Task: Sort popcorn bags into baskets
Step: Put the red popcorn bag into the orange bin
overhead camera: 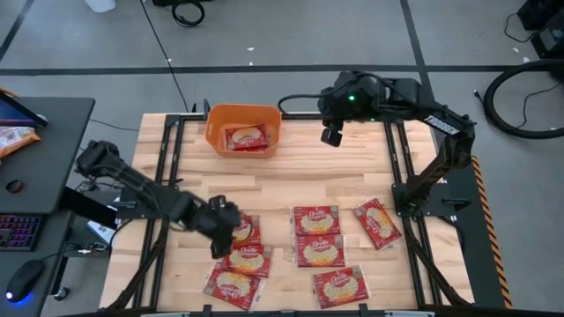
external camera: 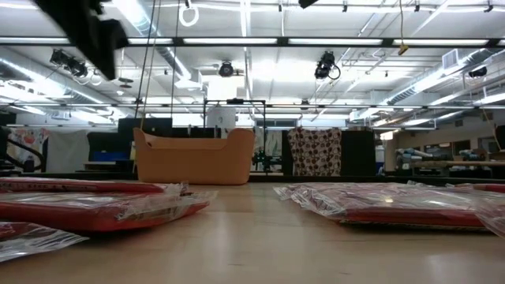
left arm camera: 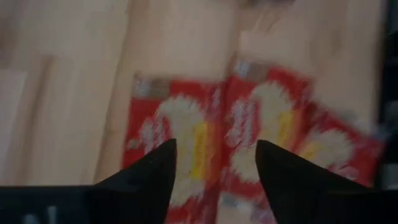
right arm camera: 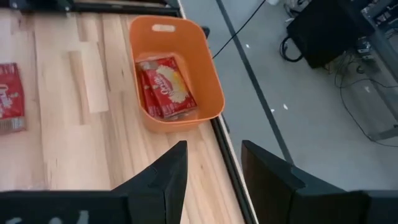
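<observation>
Left gripper [overhead camera: 226, 231], fingers parted and empty, is hovering over bags [left arm camera: 249, 143] near the table's [overhead camera: 176, 189] front-left edge; likely light, slippery, floppy, so pinching an edge seam; right gripper [right arm camera: 208, 180] is waiting open near the tub [overhead camera: 242, 129].

A robotics lab; exposed ceiling ducts [external camera: 162, 59], strip lights [external camera: 316, 41], taped concrete floor [overhead camera: 291, 40], loose cables [overhead camera: 187, 12].

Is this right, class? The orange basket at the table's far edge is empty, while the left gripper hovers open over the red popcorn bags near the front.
Not quite. The orange basket is not empty: the high view and right wrist view show red popcorn bags already lying in it. The rest holds: the left gripper is open over the popcorn bags near the front.
</observation>
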